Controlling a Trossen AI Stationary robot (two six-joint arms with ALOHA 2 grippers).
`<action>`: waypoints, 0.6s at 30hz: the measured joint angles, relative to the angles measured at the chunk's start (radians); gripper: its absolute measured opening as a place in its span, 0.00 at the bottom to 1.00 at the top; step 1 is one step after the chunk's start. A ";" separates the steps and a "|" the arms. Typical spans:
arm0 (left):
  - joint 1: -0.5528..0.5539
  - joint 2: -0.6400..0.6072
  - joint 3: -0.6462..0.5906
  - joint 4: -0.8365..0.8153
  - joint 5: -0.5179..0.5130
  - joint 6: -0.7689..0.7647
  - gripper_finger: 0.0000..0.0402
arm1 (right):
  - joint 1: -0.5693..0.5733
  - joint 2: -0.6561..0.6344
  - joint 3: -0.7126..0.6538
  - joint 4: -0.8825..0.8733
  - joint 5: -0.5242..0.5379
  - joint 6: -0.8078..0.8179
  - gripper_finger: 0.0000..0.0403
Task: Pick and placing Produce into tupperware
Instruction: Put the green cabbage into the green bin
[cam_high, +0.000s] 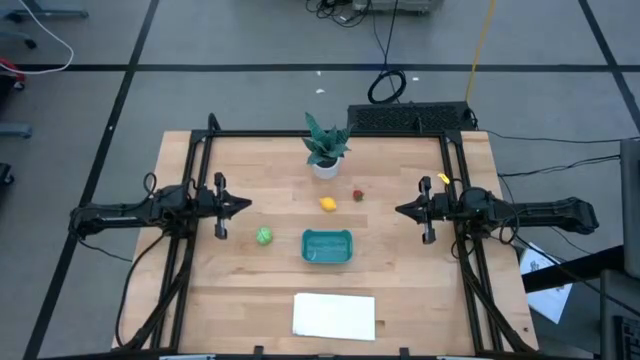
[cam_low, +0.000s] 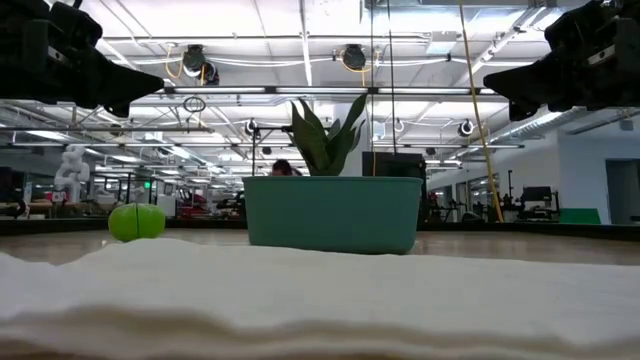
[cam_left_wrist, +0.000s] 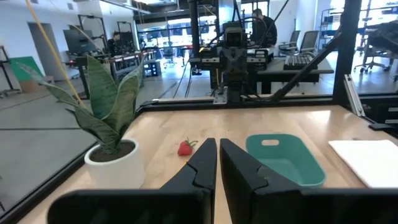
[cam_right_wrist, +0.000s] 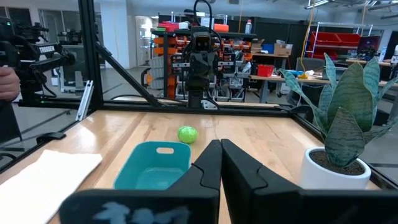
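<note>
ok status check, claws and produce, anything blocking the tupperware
Left claw and right claw both shut, empty, hovering at table sides. Green piece, lemon, strawberry all outside teal tupperware. Nothing in the way.

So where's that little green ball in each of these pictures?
High view: the green ball lies left of the teal container.
Low view: it sits left of the container.
Left wrist view: not in it.
Right wrist view: it lies just beyond the container.
Shared landmark: the potted plant behind them.
</note>
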 joint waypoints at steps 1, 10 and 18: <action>0.000 0.000 0.000 0.000 0.000 -0.012 0.06 | 0.000 0.000 0.000 0.000 0.000 0.000 0.00; 0.000 0.004 0.004 -0.003 -0.005 -0.062 0.06 | 0.000 0.000 0.000 0.000 0.000 0.000 0.00; 0.000 0.015 0.067 -0.010 -0.013 -0.063 0.06 | 0.000 0.000 0.000 0.000 0.000 0.000 0.00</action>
